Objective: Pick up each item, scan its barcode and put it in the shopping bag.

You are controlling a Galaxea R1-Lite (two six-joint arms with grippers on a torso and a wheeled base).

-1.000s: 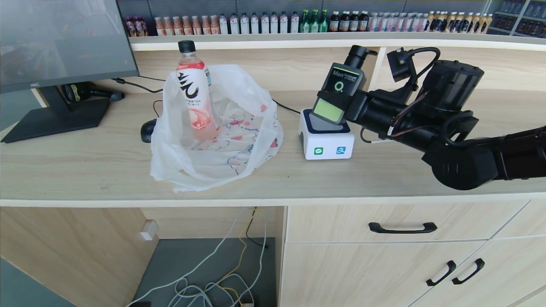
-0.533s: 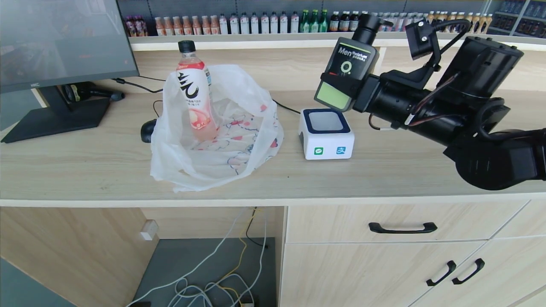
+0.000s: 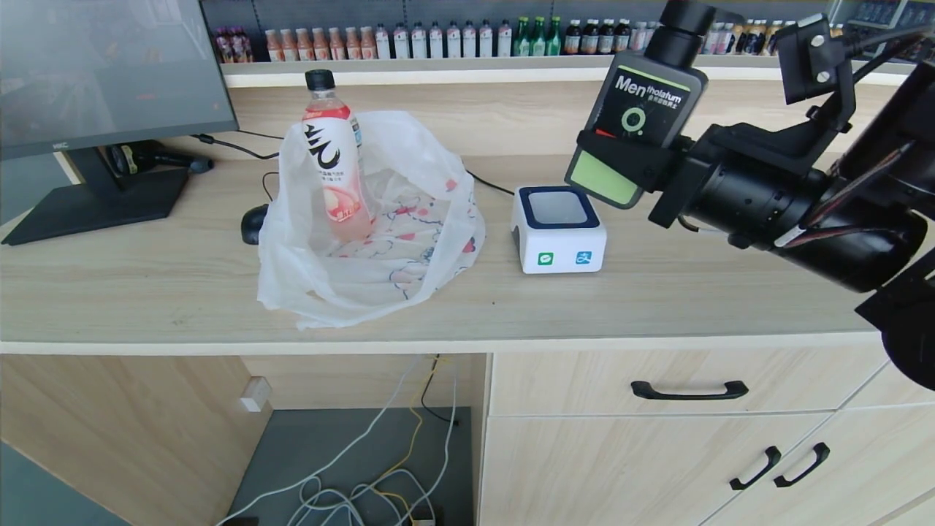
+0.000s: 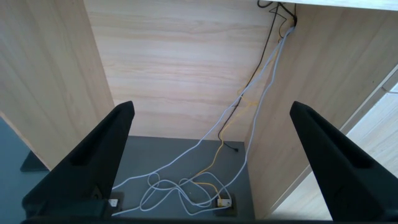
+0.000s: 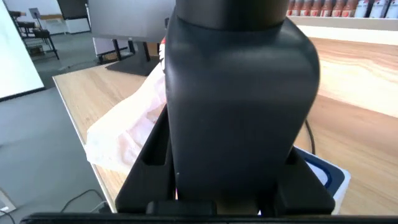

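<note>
Dark bottle [image 3: 646, 102] (right gripper [image 3: 621, 157]) near scanner [image 3: 559, 226]

A pale wooden counter [image 3: 146, 292] spans the frame, with black-handled drawers [image 3: 687, 438] lower right. A monitor [image 3: 109, 66] stands upper left; cables [image 3: 380, 491] lie on the grey floor [image 3: 292, 446] below

White lettering marks the dark bottle [image 3: 643, 95]; green and blue icons front the scanner [image 3: 562, 248].
</note>
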